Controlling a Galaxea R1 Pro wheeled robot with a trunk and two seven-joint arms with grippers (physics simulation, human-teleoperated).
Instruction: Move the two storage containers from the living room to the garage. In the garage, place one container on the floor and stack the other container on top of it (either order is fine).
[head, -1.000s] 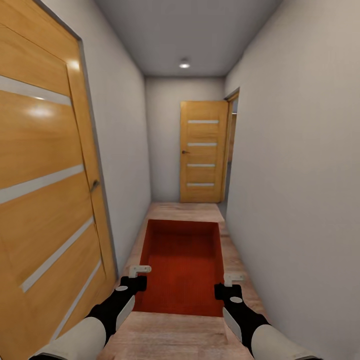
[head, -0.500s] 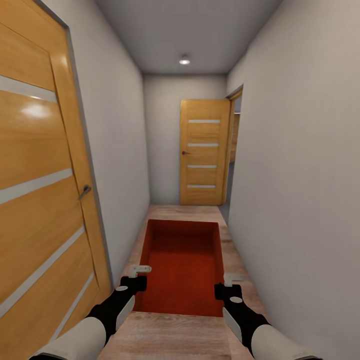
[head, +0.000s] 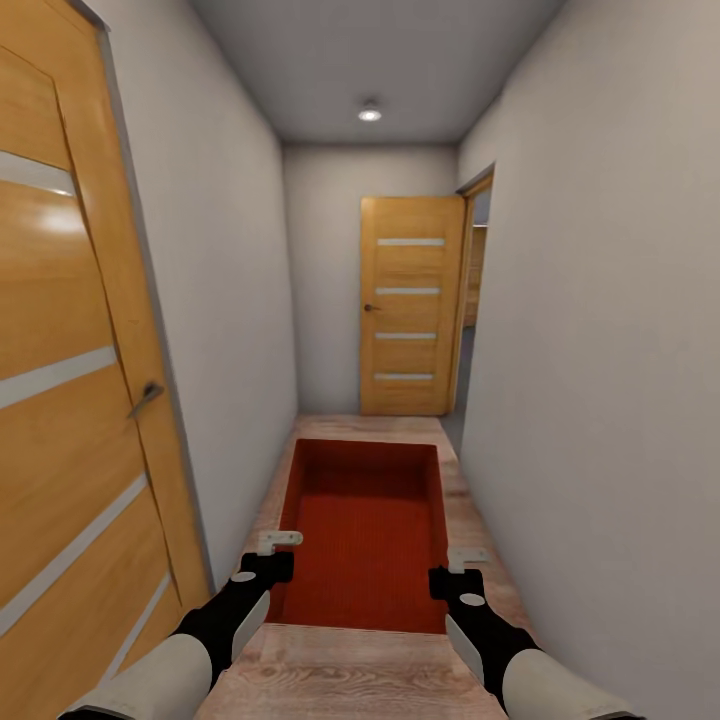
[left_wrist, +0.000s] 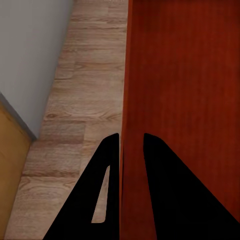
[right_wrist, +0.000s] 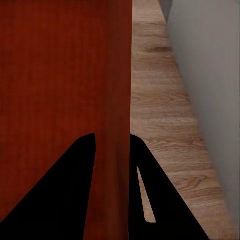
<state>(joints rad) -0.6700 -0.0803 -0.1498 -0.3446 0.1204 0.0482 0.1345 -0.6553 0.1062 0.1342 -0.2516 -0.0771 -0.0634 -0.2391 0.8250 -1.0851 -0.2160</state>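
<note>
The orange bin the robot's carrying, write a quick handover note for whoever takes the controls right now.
Left gripper: shut on the bin's left wall.
Right gripper: shut on its right wall.
The bin is held level between both arms, open side up, in a narrow hallway with a wood floor.
Ahead: a wooden door at the far end, an open doorway to its right.
Done: one bin picked up.
Left: reach the garage, set it down, stack the second.

Right fingers (right_wrist: 82, 190) astride storage container (right_wrist: 55, 75) wall
</note>
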